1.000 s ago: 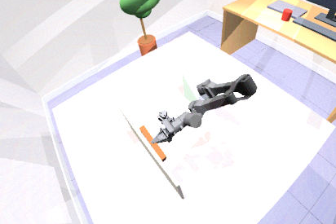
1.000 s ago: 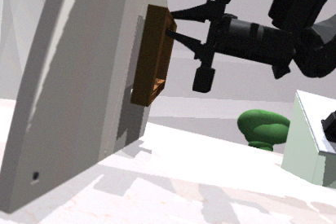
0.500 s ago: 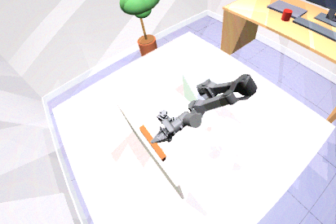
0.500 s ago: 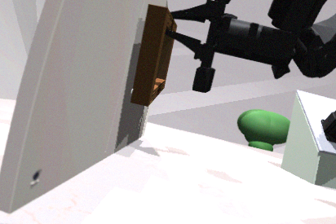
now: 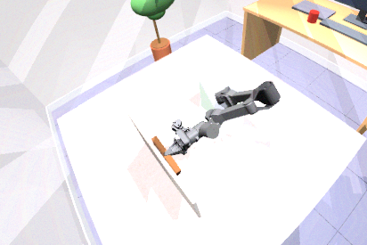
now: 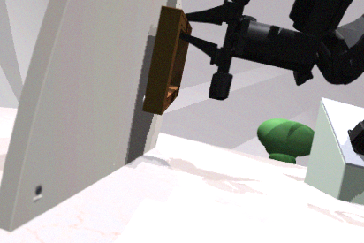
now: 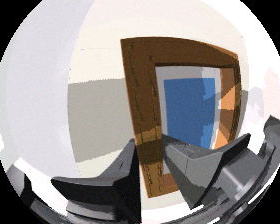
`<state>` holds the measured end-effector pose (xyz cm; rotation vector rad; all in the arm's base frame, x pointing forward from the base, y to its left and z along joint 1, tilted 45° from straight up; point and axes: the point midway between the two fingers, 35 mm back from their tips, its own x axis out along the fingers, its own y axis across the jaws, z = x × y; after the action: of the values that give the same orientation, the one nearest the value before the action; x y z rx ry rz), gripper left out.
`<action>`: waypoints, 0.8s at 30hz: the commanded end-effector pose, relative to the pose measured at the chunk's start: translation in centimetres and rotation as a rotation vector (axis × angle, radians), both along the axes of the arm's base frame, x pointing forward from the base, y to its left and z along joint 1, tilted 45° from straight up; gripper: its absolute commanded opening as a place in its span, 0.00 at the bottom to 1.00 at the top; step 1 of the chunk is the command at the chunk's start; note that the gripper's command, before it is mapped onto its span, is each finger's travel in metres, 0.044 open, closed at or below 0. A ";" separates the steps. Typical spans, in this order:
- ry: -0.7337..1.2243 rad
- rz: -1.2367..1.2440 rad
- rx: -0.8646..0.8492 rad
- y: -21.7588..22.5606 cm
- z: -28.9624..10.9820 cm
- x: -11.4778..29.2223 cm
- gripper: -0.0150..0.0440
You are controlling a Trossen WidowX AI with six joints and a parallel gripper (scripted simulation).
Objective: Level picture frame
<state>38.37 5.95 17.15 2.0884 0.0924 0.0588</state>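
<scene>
Floor: pale lilac tiles [image 5: 312,80] | plant: green, orange pot [image 5: 160,49] | side desk [image 5: 285,11]: wooden, red cup [image 5: 313,16], keyboard [image 5: 345,28]

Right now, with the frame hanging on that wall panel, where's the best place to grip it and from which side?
Grip a border bar of the picture frame, coming straight at its open front, away from the wall panel. Its back sits against the panel, so only the raised wooden border gives faces to pinch. The gripper is already shut on an edge bar that way, one finger outside the border and one inside.
</scene>
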 end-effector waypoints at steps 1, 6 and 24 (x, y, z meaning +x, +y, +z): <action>-0.004 -0.001 0.004 -0.1 0.1 0.0 0.25; -0.004 -0.001 0.004 -0.1 0.0 0.0 0.25; -0.004 -0.001 0.004 0.1 -0.4 0.0 0.25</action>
<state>38.36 6.10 16.81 2.0884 0.0975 0.0638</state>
